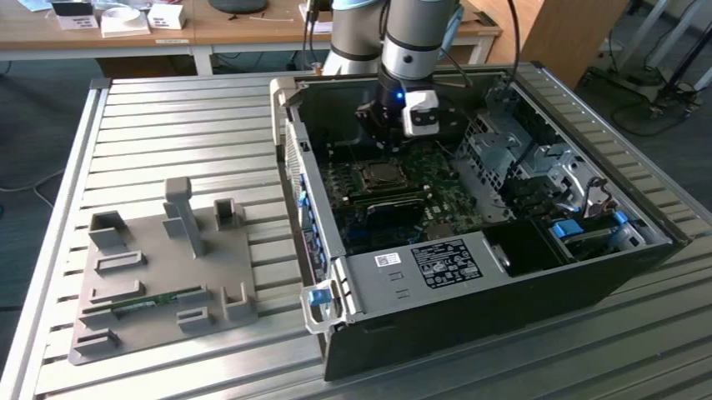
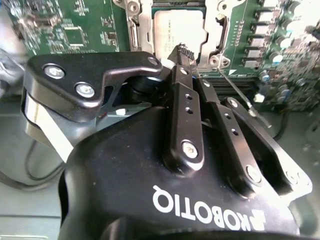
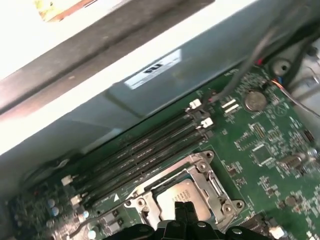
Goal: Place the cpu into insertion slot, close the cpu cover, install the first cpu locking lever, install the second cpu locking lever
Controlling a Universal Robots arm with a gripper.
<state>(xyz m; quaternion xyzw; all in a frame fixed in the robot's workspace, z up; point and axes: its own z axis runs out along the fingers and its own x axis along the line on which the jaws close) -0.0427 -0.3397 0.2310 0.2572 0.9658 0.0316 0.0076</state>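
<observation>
One cpu (image 2: 172,27) lies beneath one seemingly closed end effector (image 2: 181,50).

- The cpu (image 2: 177,30) shows me a silver-grey metal top, smooth with a dull sheen.
- The cpu cover (image 2: 144,30) is bare bright metal, lightly reflective.
- My gripper (image 2: 181,50) has a smooth, glossy black housing and satin-black fingers (image 2: 187,100) with shiny metal screws.
- The motherboard (image 2: 75,25) looks glossy green.
- The table (image 1: 189,125) reads as ribbed pale metal, matt.
- The fixture tray (image 1: 167,275) looks like matt grey plastic.
</observation>
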